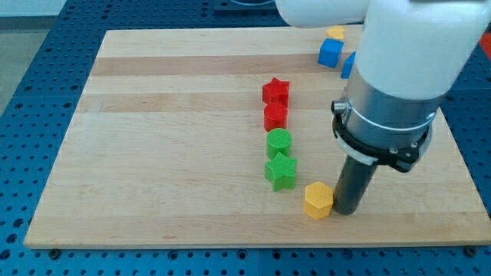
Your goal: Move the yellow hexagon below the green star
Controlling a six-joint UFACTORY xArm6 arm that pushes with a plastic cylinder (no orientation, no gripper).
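The yellow hexagon lies near the board's bottom edge, just below and to the right of the green star. My tip rests on the board right next to the hexagon's right side, touching or nearly touching it. The arm's large white and grey body hangs above it and covers the board's upper right.
A green round block sits just above the green star, then a red block and a red star in a column. A blue cube, a yellow block and another blue block, partly hidden, lie at the top right. The wooden board ends close below the hexagon.
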